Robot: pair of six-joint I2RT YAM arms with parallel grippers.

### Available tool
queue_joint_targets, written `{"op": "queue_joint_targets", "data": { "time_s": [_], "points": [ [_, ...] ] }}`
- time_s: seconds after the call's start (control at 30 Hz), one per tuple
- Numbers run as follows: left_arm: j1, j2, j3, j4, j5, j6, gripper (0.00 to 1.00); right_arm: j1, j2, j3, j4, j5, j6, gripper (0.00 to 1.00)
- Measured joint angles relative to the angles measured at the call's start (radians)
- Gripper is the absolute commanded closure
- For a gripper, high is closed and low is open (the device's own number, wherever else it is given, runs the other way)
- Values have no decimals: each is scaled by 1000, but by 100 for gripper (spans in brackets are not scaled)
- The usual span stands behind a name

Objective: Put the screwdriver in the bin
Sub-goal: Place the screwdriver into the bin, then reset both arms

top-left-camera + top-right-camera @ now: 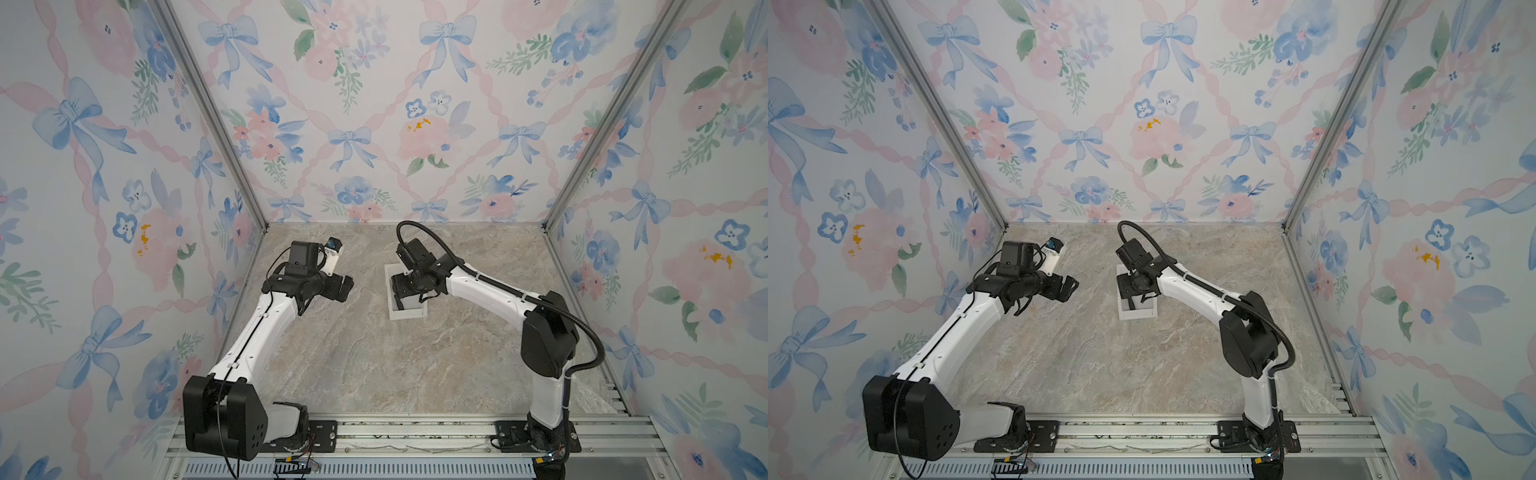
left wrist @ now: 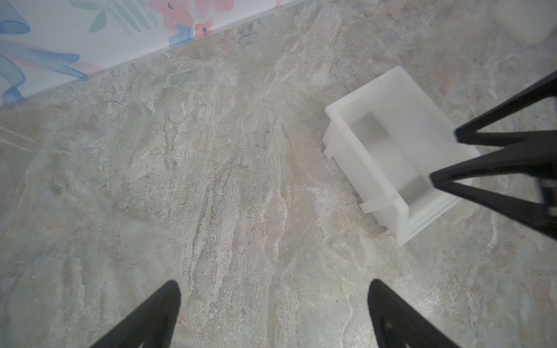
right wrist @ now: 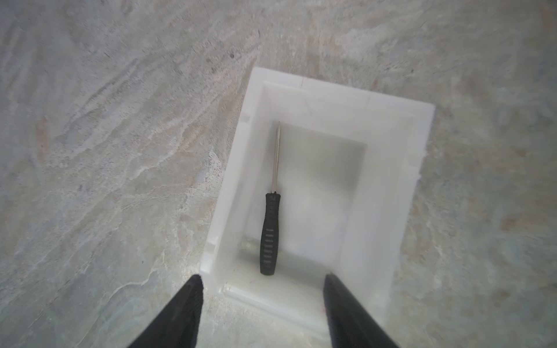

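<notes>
Left tool (image 1: 344,289) hangs left of centre in both top views, raised above the counter (image 1: 374,365) and pointing toward the right of the frame. In its own wrist view the two black fingers (image 2: 156,316) stand far apart at the lower edge with only the stone-patterned counter (image 2: 211,180) between them, so this tool is open and carries nothing. Floral wallpaper (image 1: 353,104) with blue bows covers the walls at the left, the back and the right.

Near the centre in both top views, the white bin (image 1: 407,314) stands on the counter with its long sides running up and down the frame. In the left wrist view the bin (image 2: 355,144) sits at the right of the frame, and the right tool (image 2: 444,156) reaches in over it from the right edge.

In the right wrist view the screwdriver (image 3: 271,211) lies flat on the floor of the bin (image 3: 235,180), close along the inner wall at frame left. Its black ribbed handle is toward the lower part of the frame and its thin grey shaft points toward the upper part. The bin's lowered lip is at the lower end, nearest the fingertips.

In both top views the right tool (image 1: 400,296) hangs over the upper half of the bin. Seen from its wrist, the right tool (image 3: 262,286) has its fingers spread apart at the lower edge, clear of the screwdriver and gripping nothing
</notes>
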Motion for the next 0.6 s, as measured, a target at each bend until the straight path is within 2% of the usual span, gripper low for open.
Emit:
{"op": "queue_joint_targets", "data": {
  "time_s": [0.07,0.1,0.23,0.43,0.6],
  "points": [
    [17,14,0,5,-11,-36,2,-38,-152,-102,46,-2,15,5],
    [29,18,-2,16,-15,-58,2,-72,-230,-158,79,-6,21,2],
    [67,14,-45,106,-44,-132,2,-241,-459,-366,184,-5,28,3],
    [78,-27,-257,314,-119,-198,2,-409,-578,-555,229,3,-44,3],
    [92,-50,-468,572,-156,-205,2,-501,-678,-790,414,3,-164,3]
  ]
}}
